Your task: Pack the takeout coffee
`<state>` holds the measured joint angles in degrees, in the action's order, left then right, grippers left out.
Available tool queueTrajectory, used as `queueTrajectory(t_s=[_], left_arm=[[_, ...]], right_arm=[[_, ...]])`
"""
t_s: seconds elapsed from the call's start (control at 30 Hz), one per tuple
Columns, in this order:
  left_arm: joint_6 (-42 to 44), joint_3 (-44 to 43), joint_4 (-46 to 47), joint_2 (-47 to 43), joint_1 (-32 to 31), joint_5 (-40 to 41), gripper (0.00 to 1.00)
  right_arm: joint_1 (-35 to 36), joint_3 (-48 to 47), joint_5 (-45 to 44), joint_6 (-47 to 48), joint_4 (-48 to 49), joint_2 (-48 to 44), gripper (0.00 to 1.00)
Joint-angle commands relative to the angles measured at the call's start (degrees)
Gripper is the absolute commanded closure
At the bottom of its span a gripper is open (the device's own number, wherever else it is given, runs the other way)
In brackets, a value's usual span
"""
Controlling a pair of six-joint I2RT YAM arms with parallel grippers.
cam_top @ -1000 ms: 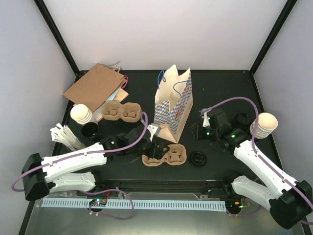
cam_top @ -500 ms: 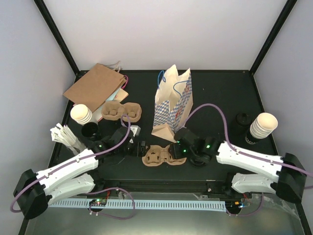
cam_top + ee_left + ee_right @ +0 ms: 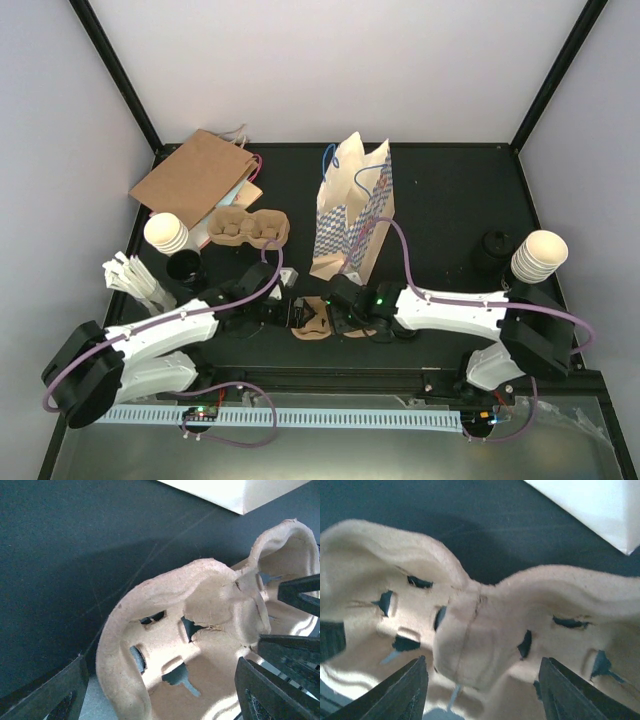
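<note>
Matt black desk point(image 3: 450, 190), white walls behind, black corner posts.

1. Moulded brown pulp two-cup carrier point(image 3: 312, 322), near centre of the desk. The surface is rough and fibrous. It has two rounded wells with small torn slots and a pinched waist between them. Both arms reach in over it and hide most of it from above.
2. Left pincer point(image 3: 160, 677). Black fingers spread wide either side of the carrier's left well, nothing gripped.
3. Right pincer point(image 3: 482, 662). Fingers apart, straddling the waist ridge; whether they touch it cannot be told.
4. Blue-and-white checked paper bag point(image 3: 355, 210). It stands upright just behind the carrier, mouth open, with blue cord handles.
5. Takeout coffee. One round black plastic coffee lid point(image 3: 493, 246) sits at the right edge, beside a stack of cream paper cups point(image 3: 540, 255). A second round black disc point(image 3: 185, 266) sits at the left, beside another cream cup stack point(image 3: 165, 233). Both are well apart from the carrier.
6. Second pulp carrier point(image 3: 245, 228), back left, touching a flat brown kraft bag point(image 3: 195, 175).
7. Fan of slim white packets point(image 3: 130, 278), left edge.
</note>
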<state>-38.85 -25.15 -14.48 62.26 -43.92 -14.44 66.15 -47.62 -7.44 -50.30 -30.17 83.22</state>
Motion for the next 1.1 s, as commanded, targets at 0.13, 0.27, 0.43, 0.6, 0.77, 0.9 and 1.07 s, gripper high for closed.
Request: queueTrajectory(t_s=[0.13, 0.27, 0.43, 0.6, 0.77, 0.9, 1.07], left_arm=[[-0.1, 0.45, 1.83, -3.1, 0.42, -0.63, 0.17], [0.29, 0.28, 0.07, -4.45, 0.42, 0.49, 0.17], [0.83, -0.28, -2.59, -7.05, 0.39, 2.27, 0.16], [0.68, -0.52, -3.33, -8.29, 0.42, 2.45, 0.16], [1.02, -0.73, -4.2, -8.68, 0.39, 2.84, 0.16], [1.27, -1.49, -5.48, -9.46, 0.41, 2.83, 0.16], [1.52, -2.93, -7.36, -11.27, 0.42, 3.06, 0.16]], right_arm=[[0.88, -5.93, -5.12, -3.2, -1.6, 5.52, 0.38], [1.04, -8.93, -7.18, -4.17, -5.32, 9.11, 0.41], [2.04, -11.42, -7.76, -4.58, -7.54, 12.43, 0.43], [2.25, -11.61, -7.25, -4.92, -6.93, 14.02, 0.46], [2.28, -10.35, -6.96, -5.15, -6.27, 13.58, 0.55], [2.31, -7.95, -6.75, -5.6, -5.25, 10.39, 0.65], [2.24, -5.85, -7.9, -5.23, -5.24, 3.26, 0.69]])
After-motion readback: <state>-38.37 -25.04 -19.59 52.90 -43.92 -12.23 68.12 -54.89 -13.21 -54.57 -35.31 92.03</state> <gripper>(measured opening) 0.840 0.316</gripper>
